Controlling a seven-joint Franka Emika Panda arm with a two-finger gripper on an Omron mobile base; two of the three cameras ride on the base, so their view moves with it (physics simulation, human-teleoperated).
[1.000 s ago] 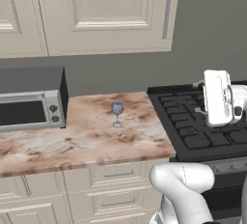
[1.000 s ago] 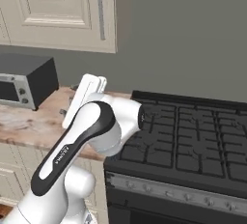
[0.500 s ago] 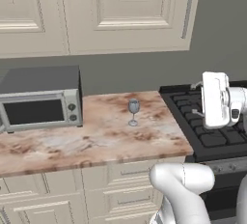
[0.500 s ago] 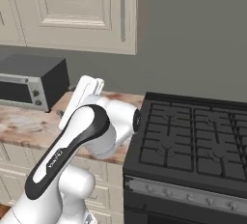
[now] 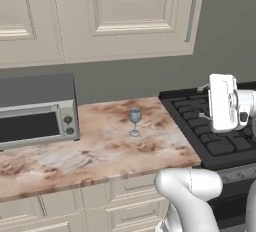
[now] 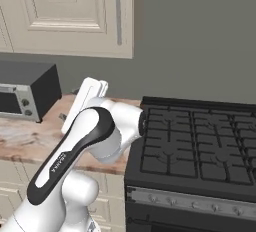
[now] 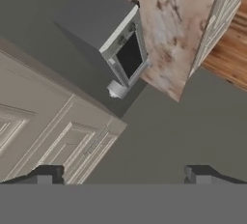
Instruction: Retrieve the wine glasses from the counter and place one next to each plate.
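Wine glass is standing upright on the counter, well apart from our gripper, which we are holding high off to one side over the stove with its jaws spread wide and nothing between them. We are seeing one glass from the left base view; in the hand view we are looking along the gripper at the toaster oven, the upper cabinet doors and a strip of marbled top, with no glass ahead of the fingertips. We are judging that the reach has not yet begun. The glass is tall on a thin stem and a small foot, so it will tip easily: if we are swinging the hand across low, a finger or the wrist could clip the bowl and knock it over or send it rolling toward the counter edge. Closing too low on the stem, or off-centre on the rounded bowl, could let it slip or tilt. The toaster oven is standing beyond the glass from the hand, so an overshoot could strike it.
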